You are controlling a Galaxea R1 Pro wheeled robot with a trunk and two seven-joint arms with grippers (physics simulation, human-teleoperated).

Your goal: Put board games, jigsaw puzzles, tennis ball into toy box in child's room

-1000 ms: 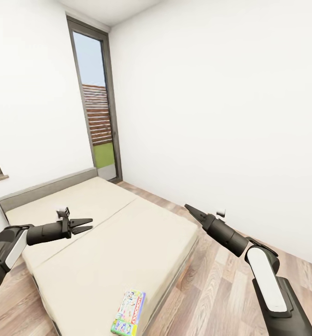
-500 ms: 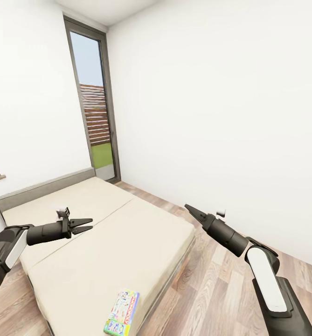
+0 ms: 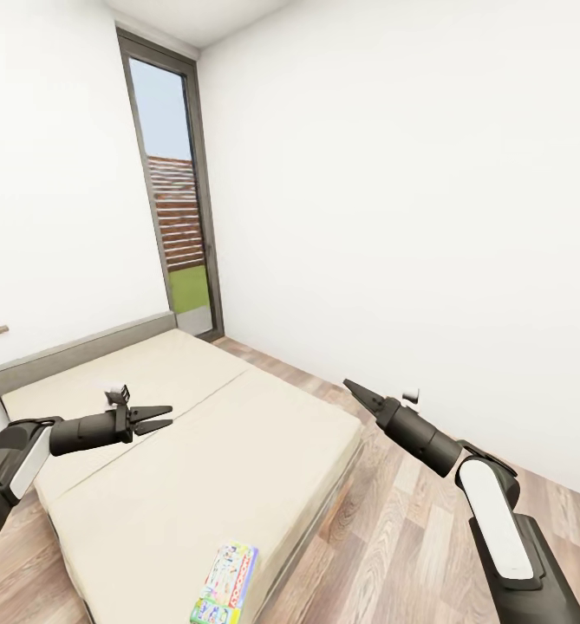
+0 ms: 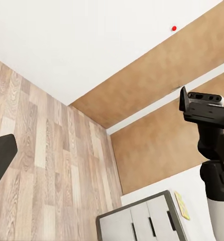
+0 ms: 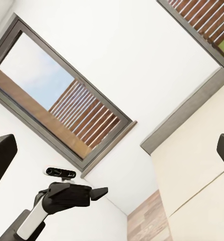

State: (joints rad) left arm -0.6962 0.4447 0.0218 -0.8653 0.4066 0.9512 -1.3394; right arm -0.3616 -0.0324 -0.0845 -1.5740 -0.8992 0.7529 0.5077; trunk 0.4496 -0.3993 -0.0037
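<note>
Head view puts us beside the bed [image 3: 194, 451], our landmark for everything else. One board game [image 3: 224, 585], the green-edged box with the white colourful cover, lies flat on the mattress at the bed's near corner, close to the edge that meets the wood floor. Our left gripper [image 3: 155, 418] hovers above the bed's headboard half, fingers spread apart and holding nothing. Our right gripper [image 3: 355, 392] hangs over the floor just off the bed's far side; its fingers are spread wide apart with nothing between them. A tall window [image 3: 177, 217] stands past the bed's head. We judge the risk to be the box's spot by the mattress edge: a clumsy sideways nudge while reaching down could push it off onto the floor.
</note>
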